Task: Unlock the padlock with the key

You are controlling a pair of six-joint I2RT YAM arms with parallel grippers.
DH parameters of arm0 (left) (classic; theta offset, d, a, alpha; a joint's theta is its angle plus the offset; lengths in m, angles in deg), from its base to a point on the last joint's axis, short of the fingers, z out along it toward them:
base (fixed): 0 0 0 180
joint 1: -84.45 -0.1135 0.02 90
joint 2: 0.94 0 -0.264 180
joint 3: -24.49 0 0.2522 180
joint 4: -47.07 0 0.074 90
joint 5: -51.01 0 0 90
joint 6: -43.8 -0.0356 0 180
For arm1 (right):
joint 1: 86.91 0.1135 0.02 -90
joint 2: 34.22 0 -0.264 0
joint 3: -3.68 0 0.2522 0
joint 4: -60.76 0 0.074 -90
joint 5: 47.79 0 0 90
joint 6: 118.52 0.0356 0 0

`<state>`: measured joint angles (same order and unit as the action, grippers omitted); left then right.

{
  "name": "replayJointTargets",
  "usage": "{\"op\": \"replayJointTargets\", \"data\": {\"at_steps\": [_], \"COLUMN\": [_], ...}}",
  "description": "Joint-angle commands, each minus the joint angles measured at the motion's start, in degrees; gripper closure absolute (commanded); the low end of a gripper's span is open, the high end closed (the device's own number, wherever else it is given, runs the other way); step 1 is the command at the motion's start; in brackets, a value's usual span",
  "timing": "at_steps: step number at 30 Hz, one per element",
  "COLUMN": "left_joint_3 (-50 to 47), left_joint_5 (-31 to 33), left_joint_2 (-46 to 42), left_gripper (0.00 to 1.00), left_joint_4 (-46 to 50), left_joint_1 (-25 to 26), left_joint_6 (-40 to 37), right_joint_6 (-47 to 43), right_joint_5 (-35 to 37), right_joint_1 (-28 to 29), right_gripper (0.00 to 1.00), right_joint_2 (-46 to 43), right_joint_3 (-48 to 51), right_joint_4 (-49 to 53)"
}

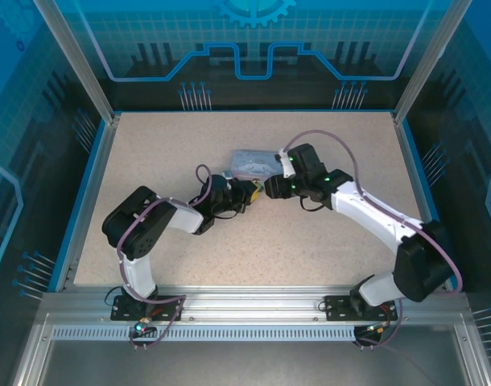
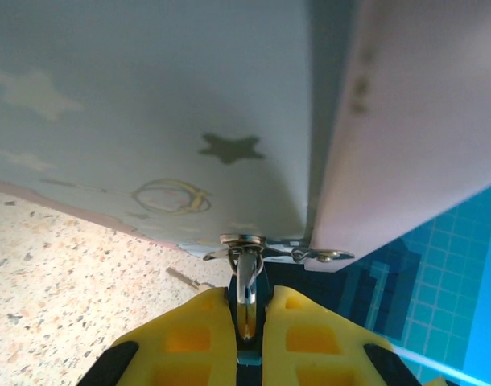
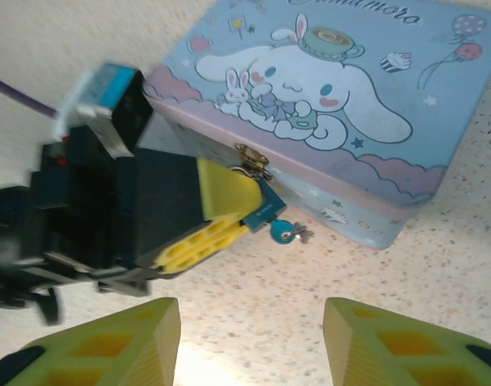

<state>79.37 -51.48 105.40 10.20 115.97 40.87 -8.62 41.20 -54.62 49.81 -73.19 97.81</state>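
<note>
Left end effector [image 2: 247, 326] pinches padlock [image 3: 264, 211] on tin [image 3: 390, 104]; right end effector [image 3: 252, 342] spread, key [image 3: 287, 233] at its 12 o'clock.

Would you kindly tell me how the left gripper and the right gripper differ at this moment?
The left gripper is shut on the padlock hanging at the hasp of the tin; the right gripper is open and holds nothing. The left gripper's fingers touch the padlock, whereas the right gripper hangs apart from it and from the key at the padlock's lower end. Both have yellow fingers and face the tin's front.
</note>
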Motion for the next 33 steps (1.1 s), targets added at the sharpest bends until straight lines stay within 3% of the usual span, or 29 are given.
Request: {"op": "replayJointTargets", "data": {"at_steps": [1, 8, 33], "left_joint_3": [2.1, 2.4, 5.3], "left_joint_5": [-2.5, -3.6, -6.3], "left_joint_2": [-2.8, -4.3, -6.4], "left_gripper": [1.00, 1.00, 1.00], "left_joint_4": [2.9, 6.1, 14.4], "left_joint_1": [-0.6, -1.3, -2.3], "left_joint_6": [-0.7, -1.2, -3.6], "right_joint_6": [-8.1, -13.2, -18.3], "right_joint_5": [8.2, 14.2, 15.7], "right_joint_1": [2.4, 5.5, 9.0], "right_gripper": [0.52, 0.52, 0.49], "right_joint_2": [3.8, 8.3, 12.8], "right_joint_3": [-2.7, -5.4, -8.3], "right_joint_4": [4.3, 4.7, 3.8]}}
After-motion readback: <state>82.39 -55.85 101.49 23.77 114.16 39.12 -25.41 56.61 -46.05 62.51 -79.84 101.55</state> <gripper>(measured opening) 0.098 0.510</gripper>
